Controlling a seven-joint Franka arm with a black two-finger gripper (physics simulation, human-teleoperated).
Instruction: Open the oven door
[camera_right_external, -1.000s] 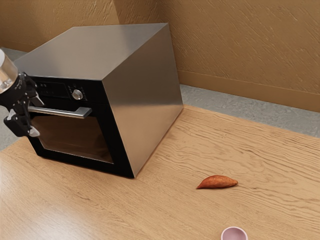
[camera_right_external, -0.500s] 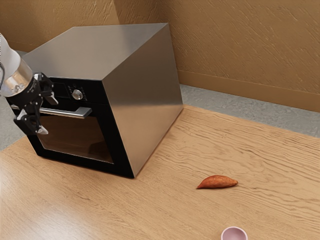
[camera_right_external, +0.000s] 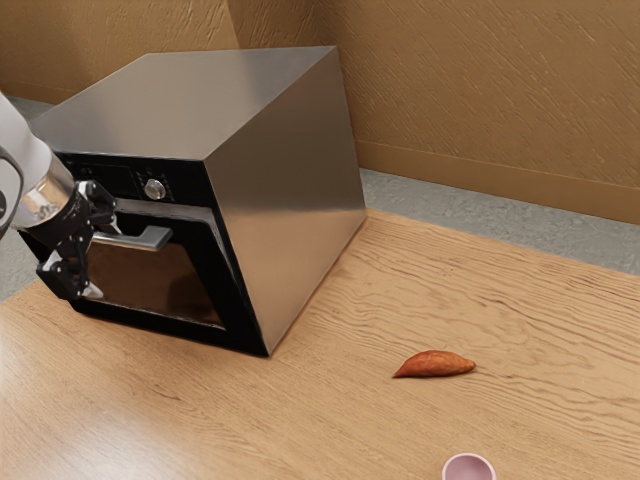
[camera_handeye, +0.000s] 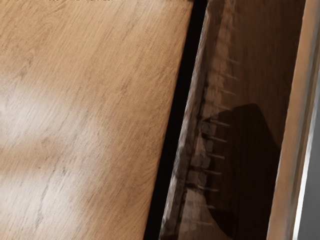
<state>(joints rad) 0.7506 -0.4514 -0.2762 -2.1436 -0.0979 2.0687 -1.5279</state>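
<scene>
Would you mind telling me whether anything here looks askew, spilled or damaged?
I see nothing spilled or damaged. Only the oven door sits askew, its top edge tipped slightly out from the oven's body; with the open gripper at its handle, that fits the opening task.

– How was the smooth white arm (camera_right_external: 22, 150) posed?
– It sloped downward from the exterior view's left to a silver cylindrical wrist collar (camera_right_external: 48, 196).
– And the black two-finger gripper (camera_right_external: 104, 260)?
– Its pale fingertips (camera_right_external: 93, 292) stood apart, one above the other.
</scene>
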